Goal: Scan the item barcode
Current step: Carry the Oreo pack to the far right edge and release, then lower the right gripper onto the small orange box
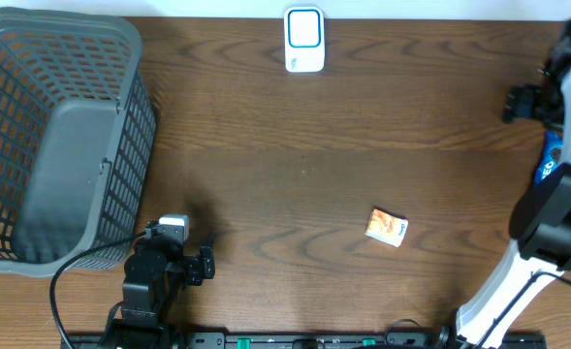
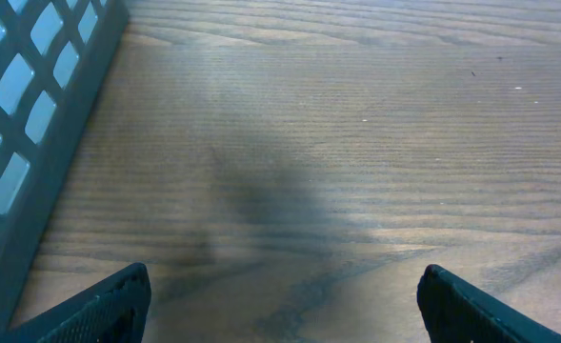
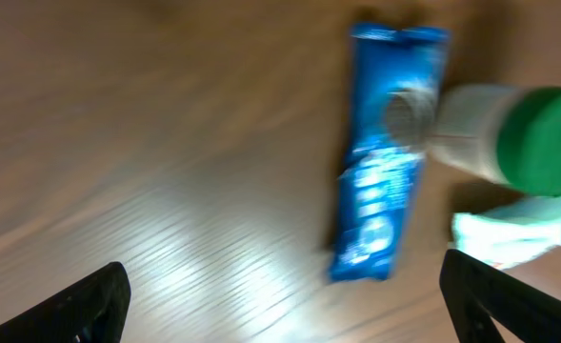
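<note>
Where the wooden table reaches its far left corner sits a grey lattice basket, the largest thing on it. Its solid grey floor shows in full through the open top, and no label is visible on it. In the left wrist view the basket's wall runs down the left side.

A white and black right arm rises from the near right corner and runs along the right edge. A black left arm stands at the near edge, beside the basket's near corner. The left gripper has its fingers spread wide over bare wood. The right gripper is also spread wide and grips nothing as it hangs above a cluster of goods by the right edge.

A white scanner with a blue-rimmed window stands at the middle of the far edge, well apart from every item. No writing on it can be read.

In the blurred right wrist view a long blue packet lies flat, its white print too smeared to read. Overhead, a strip of it peeks out beside the right arm.

A white bottle with a green cap stands upright, its pale end overlapping the packet's upper right part. Just below it is a white and pale green pouch, also illegible.

A small orange packet lies alone toward the near edge, right of the middle, with print too small to read.
</note>
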